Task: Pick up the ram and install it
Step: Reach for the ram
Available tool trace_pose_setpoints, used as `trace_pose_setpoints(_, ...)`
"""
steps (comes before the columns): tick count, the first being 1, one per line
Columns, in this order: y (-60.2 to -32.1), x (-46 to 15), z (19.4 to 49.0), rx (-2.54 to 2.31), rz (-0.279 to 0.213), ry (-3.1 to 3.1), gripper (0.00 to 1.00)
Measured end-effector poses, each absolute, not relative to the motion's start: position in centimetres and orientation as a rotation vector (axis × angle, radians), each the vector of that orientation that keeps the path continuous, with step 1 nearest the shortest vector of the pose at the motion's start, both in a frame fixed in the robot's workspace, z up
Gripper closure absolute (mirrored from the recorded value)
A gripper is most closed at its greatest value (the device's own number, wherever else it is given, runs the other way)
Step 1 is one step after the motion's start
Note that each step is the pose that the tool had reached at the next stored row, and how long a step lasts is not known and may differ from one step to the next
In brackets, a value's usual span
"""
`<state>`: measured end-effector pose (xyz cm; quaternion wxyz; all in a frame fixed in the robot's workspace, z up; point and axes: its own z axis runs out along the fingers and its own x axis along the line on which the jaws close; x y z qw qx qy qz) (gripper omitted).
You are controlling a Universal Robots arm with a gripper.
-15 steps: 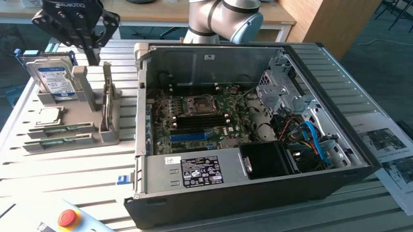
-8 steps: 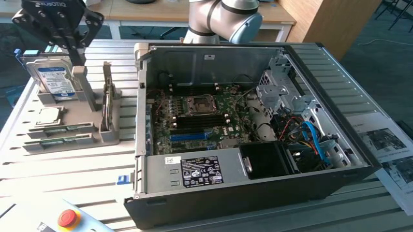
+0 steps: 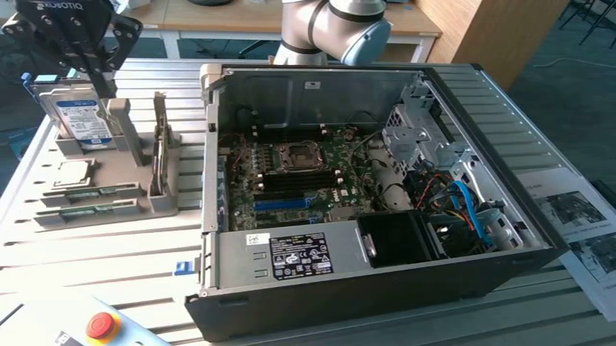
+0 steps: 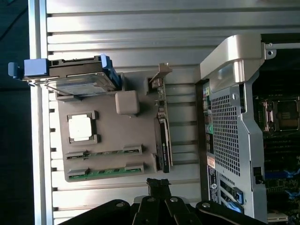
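Over at the exterior view's left, above the back of the grey holder (image 3: 123,171), I have the gripper (image 3: 102,85) hanging with its jaws pressed together. As far as I can make out from the wrist view, where the fingertips meet (image 4: 158,183), nothing is pinched between them.

Both ram sticks stand on edge in the holder's front slots, side by side and well apart from the gripper. The first ram stick (image 3: 91,192) (image 4: 104,153) sits just beside the processor chip (image 3: 72,173) (image 4: 79,127). The second ram stick (image 3: 86,212) (image 4: 105,172) lies along the holder's outer edge. Neither is touched.

A hard drive (image 3: 82,115) (image 4: 79,79) stands upright at the holder's far end, below the gripper in the exterior view. An expansion card (image 3: 161,155) (image 4: 161,126) stands on edge along the side nearest the computer case (image 3: 385,295) (image 4: 229,117).

That case lies open beside the holder. I can see the motherboard (image 3: 327,166), its blue slot (image 3: 284,204) and the power supply (image 3: 298,254) at the front.
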<state>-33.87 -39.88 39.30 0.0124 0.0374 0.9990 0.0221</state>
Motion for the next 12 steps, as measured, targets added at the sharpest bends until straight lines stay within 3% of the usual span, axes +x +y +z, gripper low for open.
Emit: trace_pose_setpoints(12,-39.9,-38.0,39.3,0.116,0.069,3.114,0.90)
